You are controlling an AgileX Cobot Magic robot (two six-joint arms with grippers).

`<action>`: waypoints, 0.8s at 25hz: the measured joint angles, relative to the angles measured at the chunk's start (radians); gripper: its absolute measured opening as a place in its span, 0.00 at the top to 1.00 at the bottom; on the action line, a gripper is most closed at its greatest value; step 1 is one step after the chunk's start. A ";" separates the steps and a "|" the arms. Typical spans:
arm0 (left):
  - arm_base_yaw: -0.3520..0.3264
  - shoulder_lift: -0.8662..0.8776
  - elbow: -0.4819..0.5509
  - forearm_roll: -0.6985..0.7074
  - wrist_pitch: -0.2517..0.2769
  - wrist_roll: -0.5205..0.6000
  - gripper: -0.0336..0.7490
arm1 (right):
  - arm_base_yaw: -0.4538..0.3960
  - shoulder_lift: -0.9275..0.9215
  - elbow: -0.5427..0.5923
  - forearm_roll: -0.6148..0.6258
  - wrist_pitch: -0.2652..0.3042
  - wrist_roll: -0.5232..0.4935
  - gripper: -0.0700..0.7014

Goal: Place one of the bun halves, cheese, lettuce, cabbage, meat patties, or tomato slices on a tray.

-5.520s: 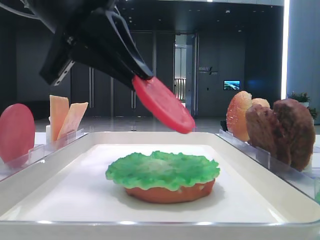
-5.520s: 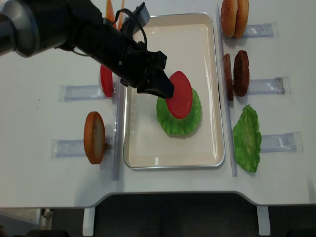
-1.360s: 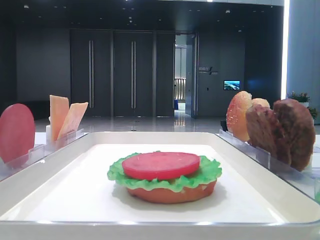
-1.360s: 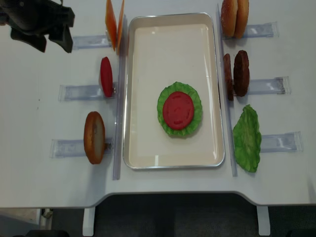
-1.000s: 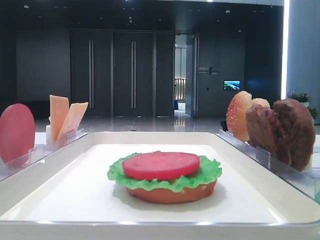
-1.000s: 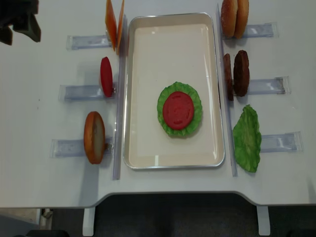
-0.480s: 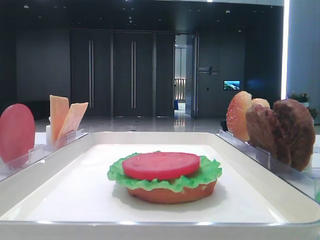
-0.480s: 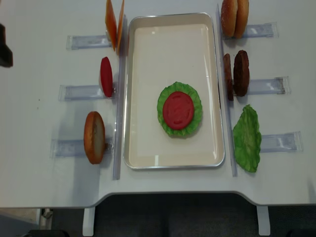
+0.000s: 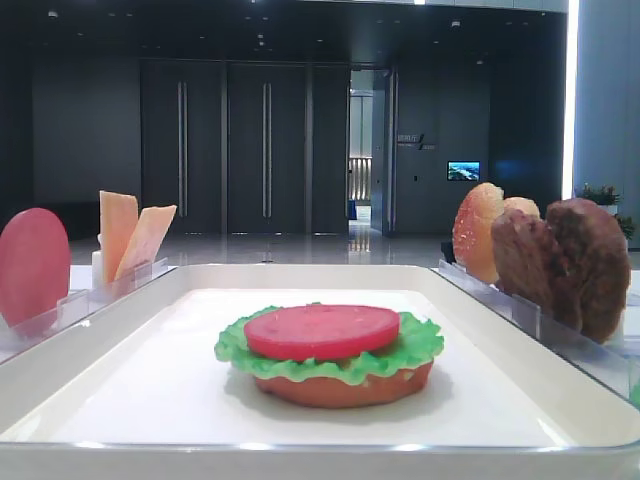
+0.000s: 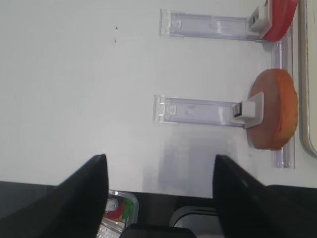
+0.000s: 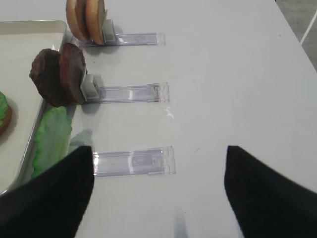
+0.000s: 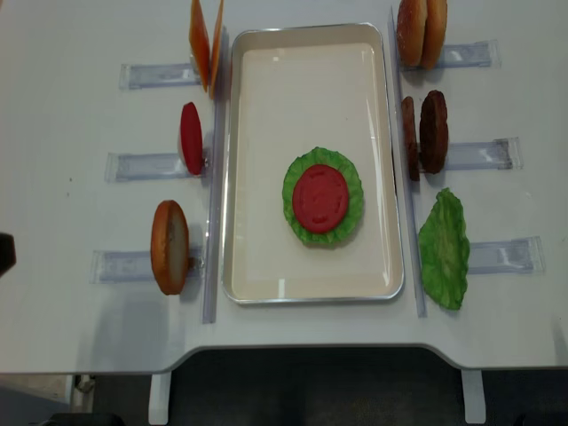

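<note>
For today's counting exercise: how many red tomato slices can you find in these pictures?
2. One tomato slice lies flat on the lettuce in the tray. The other tomato slice stands upright in a clear rack left of the tray. None seems hidden.

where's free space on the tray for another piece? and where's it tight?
Tray: bare floor between its far rim and the lettuce stack, plus a narrower strip toward the near rim. Tight along both long rims: cheese, tomato slice and bun half on the left, buns, meat patties and spare lettuce leaf on the right.
</note>
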 joint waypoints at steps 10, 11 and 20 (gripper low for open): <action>0.000 -0.384 0.206 -0.018 0.005 0.003 0.33 | 0.000 0.000 0.000 0.000 0.000 0.000 0.23; 0.000 -0.411 0.210 -0.022 0.007 0.003 0.33 | 0.000 0.000 0.000 0.000 0.000 0.000 0.23; 0.000 -0.565 0.213 -0.047 0.004 0.036 0.40 | 0.000 0.000 0.000 0.000 0.000 0.000 0.23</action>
